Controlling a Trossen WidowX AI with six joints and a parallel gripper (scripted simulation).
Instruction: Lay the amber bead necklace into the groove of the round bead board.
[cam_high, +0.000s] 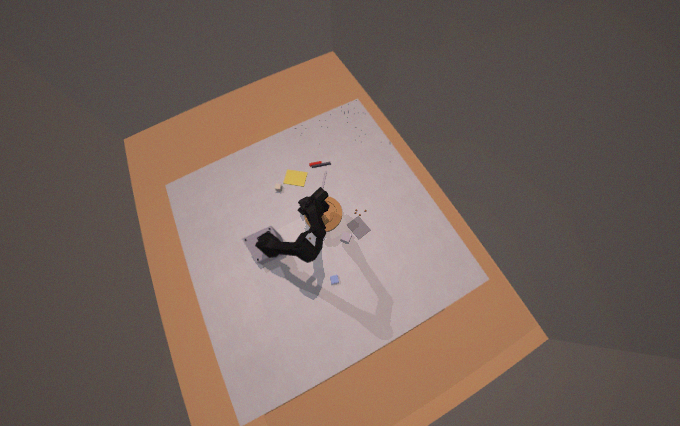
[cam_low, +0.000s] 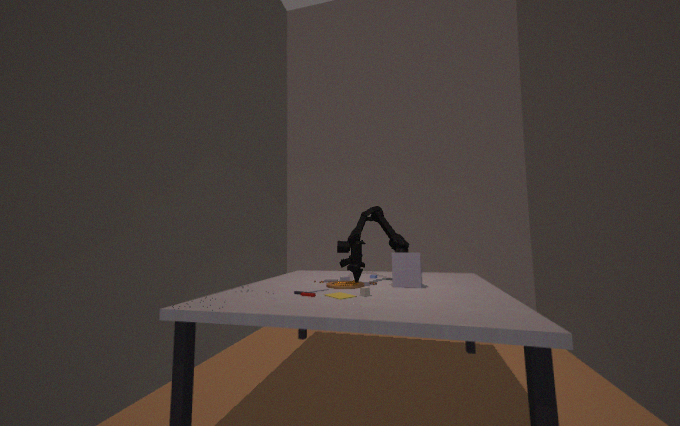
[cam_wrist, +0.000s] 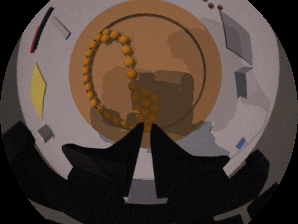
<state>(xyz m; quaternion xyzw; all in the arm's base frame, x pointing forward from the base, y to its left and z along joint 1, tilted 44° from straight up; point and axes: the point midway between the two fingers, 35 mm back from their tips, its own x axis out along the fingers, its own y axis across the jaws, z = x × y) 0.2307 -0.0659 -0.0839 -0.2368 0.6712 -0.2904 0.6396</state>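
Observation:
The round bead board (cam_high: 332, 215) (cam_low: 346, 287) (cam_wrist: 212, 65) lies flat, with a thin dark ring groove (cam_wrist: 205, 72) on top. The amber bead necklace (cam_wrist: 127, 50) lies on it as a narrow loop over the left half. Its left strand runs along or close to the groove's left side, its right strand crosses inside the ring, and several beads are bunched in front of the fingers. My gripper (cam_low: 356, 280) (cam_wrist: 147, 125) points down at the board's near edge, shut on beads of the necklace. The arm hides the fingertips in the top view.
A yellow square (cam_high: 295, 178) (cam_wrist: 38, 90), a pale cube (cam_high: 278, 187) and a red and black pen (cam_high: 319, 164) lie to one side of the board. A grey square (cam_high: 358, 227), a pale block (cam_high: 346, 237), small brown beads (cam_high: 359, 214) and a blue block (cam_high: 334, 279) lie on the other.

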